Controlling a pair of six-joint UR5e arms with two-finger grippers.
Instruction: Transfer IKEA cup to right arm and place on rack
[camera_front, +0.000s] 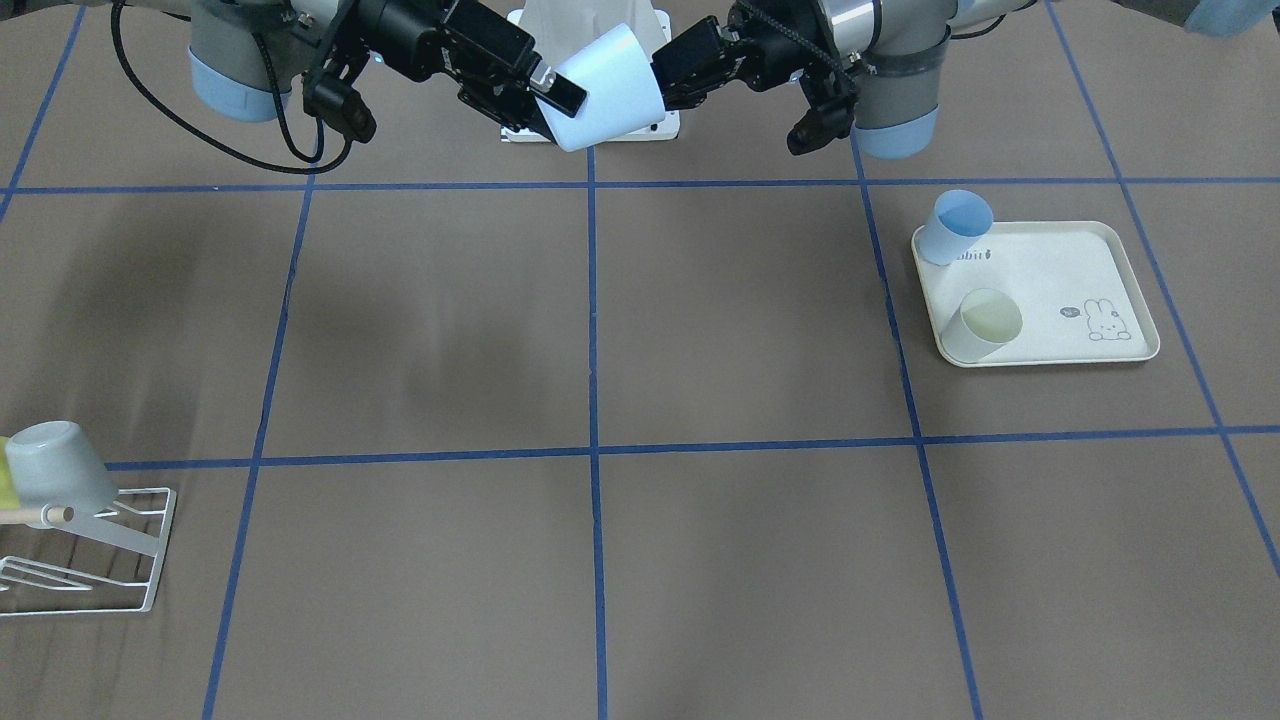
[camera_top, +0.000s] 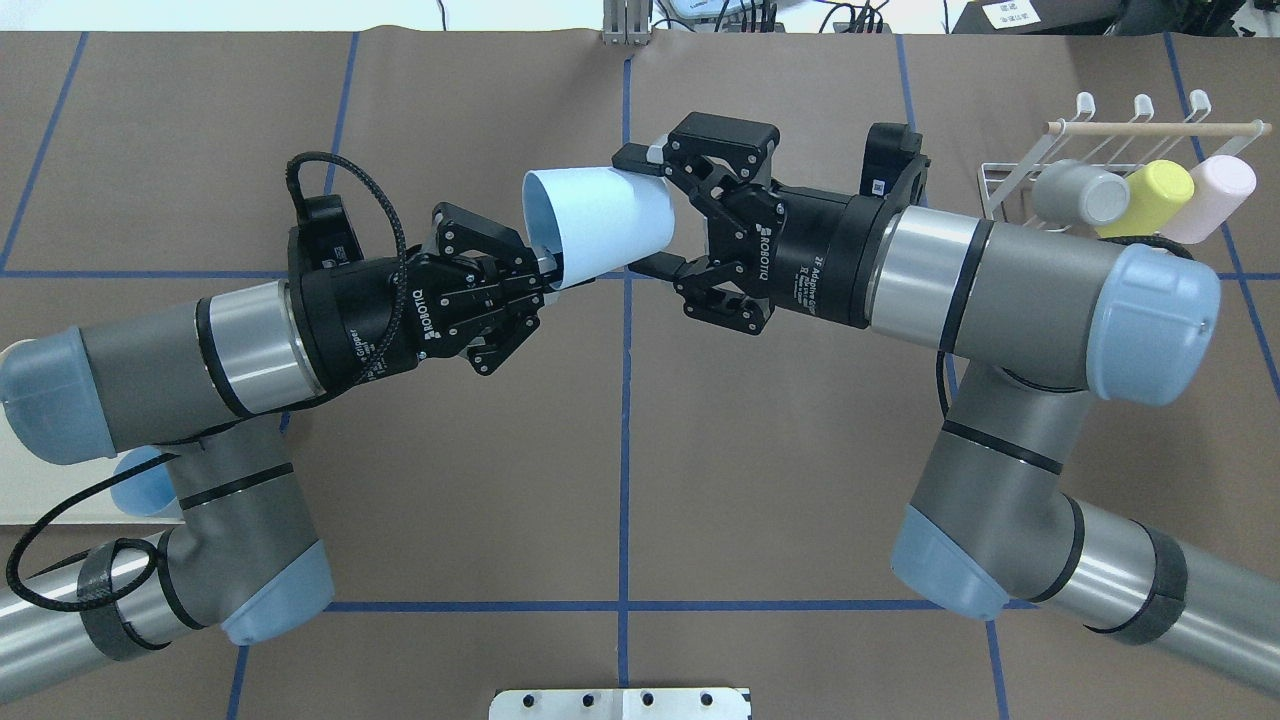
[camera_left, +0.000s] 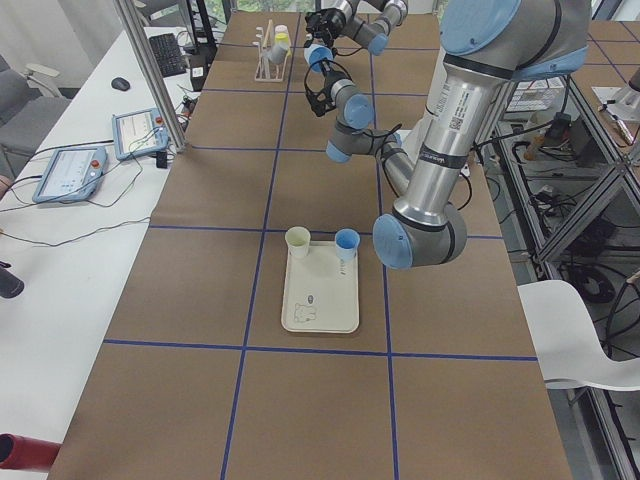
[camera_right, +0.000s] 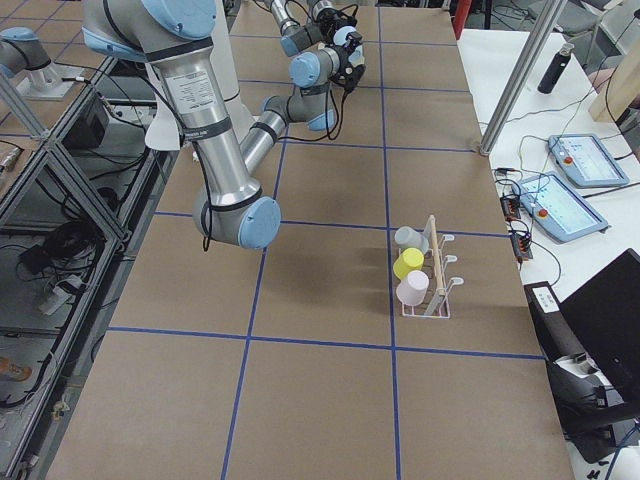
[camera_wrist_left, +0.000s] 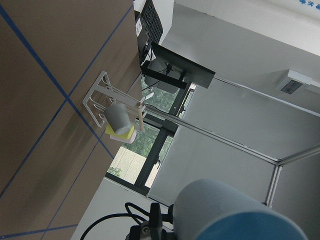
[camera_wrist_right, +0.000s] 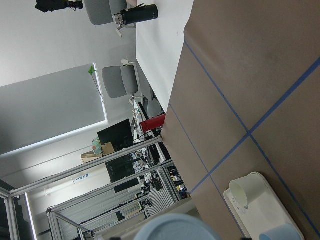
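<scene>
Gripping blue cup (camera_top: 600, 215) rim with left fingers (camera_top: 528, 272) above worktop (camera_top: 780, 480); straddled base with right fingers (camera_top: 655, 266), spread wide.

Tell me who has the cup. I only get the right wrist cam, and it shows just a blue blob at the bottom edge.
Observer: The left gripper pinches the pale blue cup by its rim wall and holds it in the air above the table.
Operator: Is the right side on it?
Observer: Not clamped. The right gripper straddles the cup's closed end with its jaws wide apart. The overhead view shows a gap at the upper finger.
Operator: What's on the rack?
Observer: The rack holds a grey cup, a yellow cup and a pink cup, side by side under the wooden rod.
</scene>
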